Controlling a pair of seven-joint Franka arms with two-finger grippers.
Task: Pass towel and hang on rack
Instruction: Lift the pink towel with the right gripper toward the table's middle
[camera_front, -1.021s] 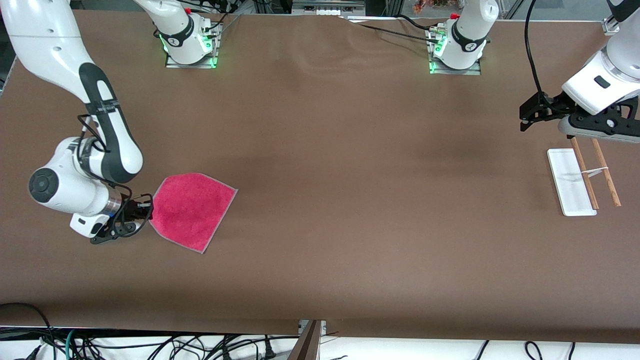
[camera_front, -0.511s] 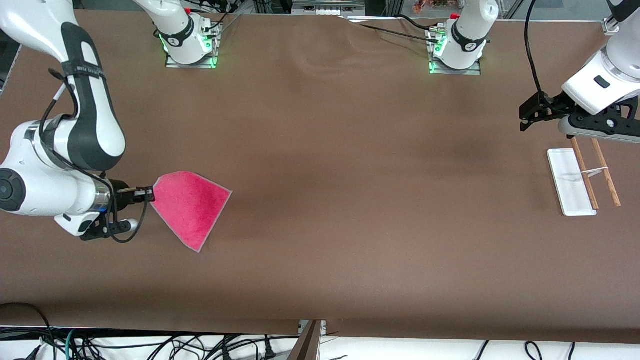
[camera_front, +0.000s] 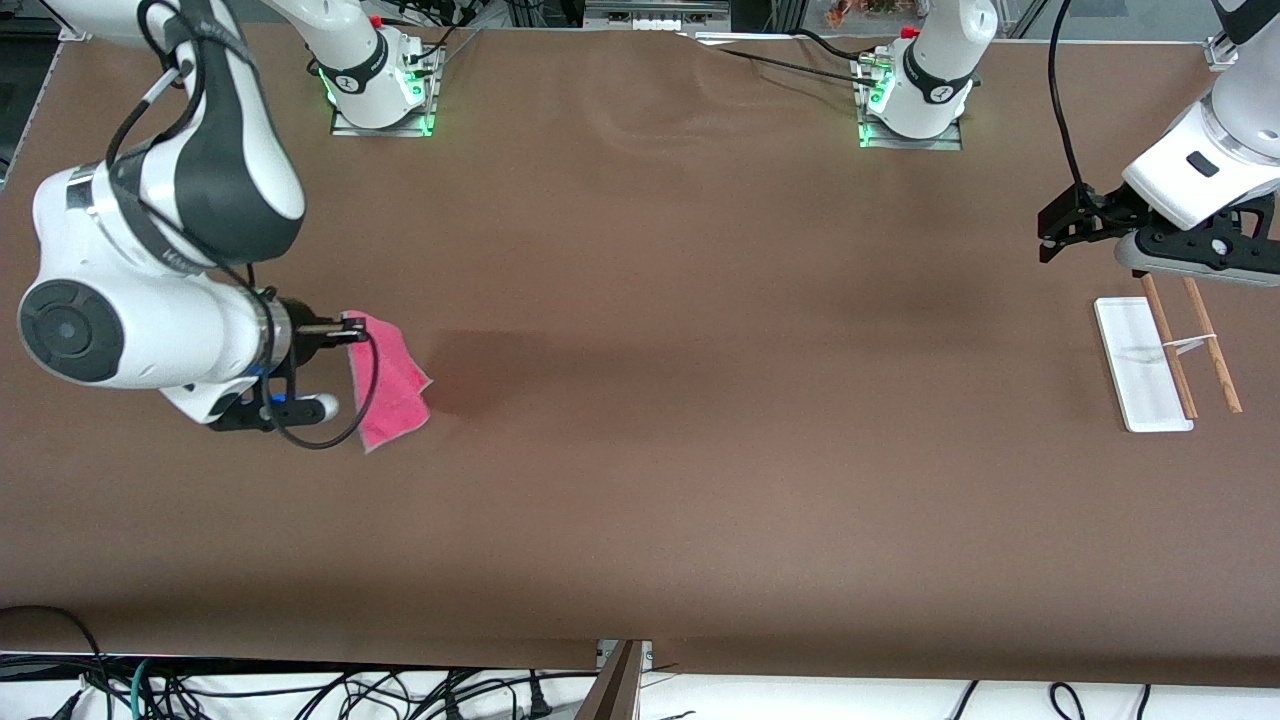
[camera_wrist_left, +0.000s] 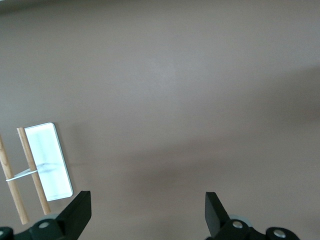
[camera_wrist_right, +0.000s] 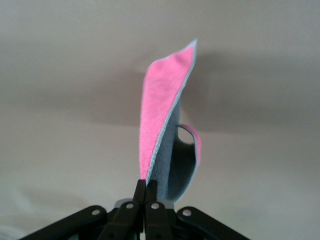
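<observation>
The pink-red towel (camera_front: 385, 385) with its grey border hangs folded in the air over the right arm's end of the table. My right gripper (camera_front: 350, 327) is shut on its upper corner. In the right wrist view the towel (camera_wrist_right: 162, 115) stretches away from the pinched right gripper (camera_wrist_right: 145, 185), clear of the table. The rack (camera_front: 1170, 350), a white base with two brown rods, stands at the left arm's end. My left gripper (camera_front: 1050, 232) hovers open just beside the rack; in the left wrist view the rack (camera_wrist_left: 37, 167) lies off to one side of the wide-apart left gripper (camera_wrist_left: 147, 207).
The brown table cover (camera_front: 700, 420) stretches bare between the towel and the rack. The two arm bases (camera_front: 380, 90) (camera_front: 915, 95) stand along the edge farthest from the front camera. Cables (camera_front: 300, 690) hang below the nearest edge.
The right arm has lifted the towel off the table by its corner; the cloth went from lying flat to hanging folded. The left arm has not moved.
</observation>
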